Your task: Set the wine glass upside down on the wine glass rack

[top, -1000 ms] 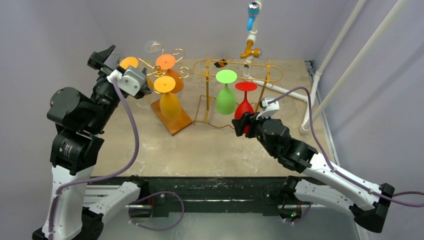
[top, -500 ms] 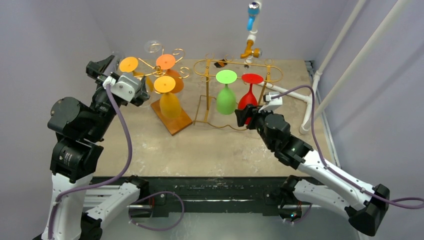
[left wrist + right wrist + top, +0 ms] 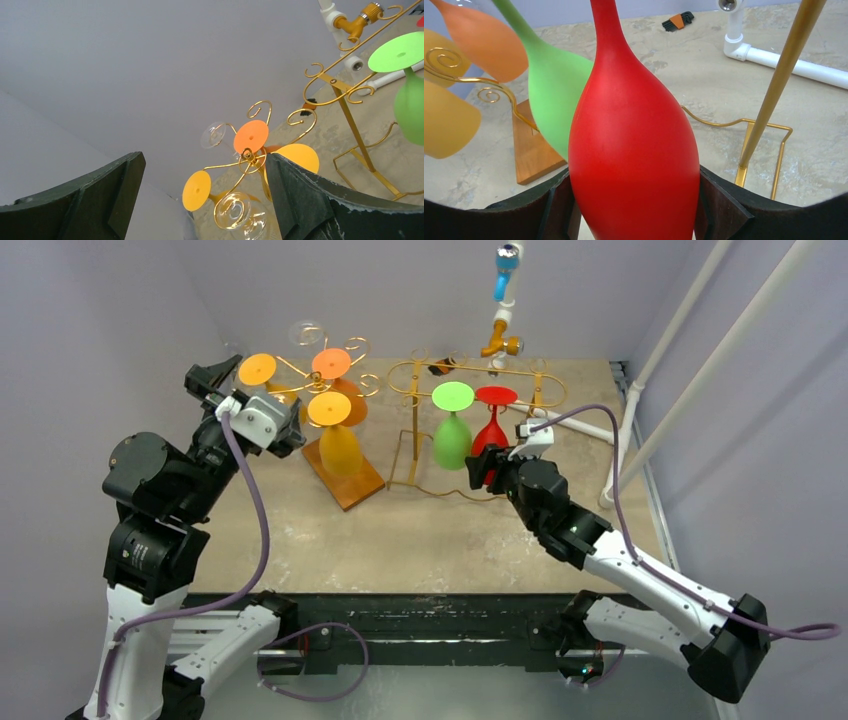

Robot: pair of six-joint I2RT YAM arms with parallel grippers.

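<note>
Pinching the inverted red glass (image 3: 634, 165) by its bowl, the right gripper (image 3: 486, 469) sits between green glass (image 3: 452, 437) and gold post (image 3: 774, 100); left gripper (image 3: 205, 192) gapes wide, far left.

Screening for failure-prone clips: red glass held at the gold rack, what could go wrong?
The red glass sits right beside the green glass; sideways drift could knock it. The right end effector grips the smooth rounded bowl, so it might slip. Whether its foot sits on the rack is unclear; releasing could drop it.
</note>
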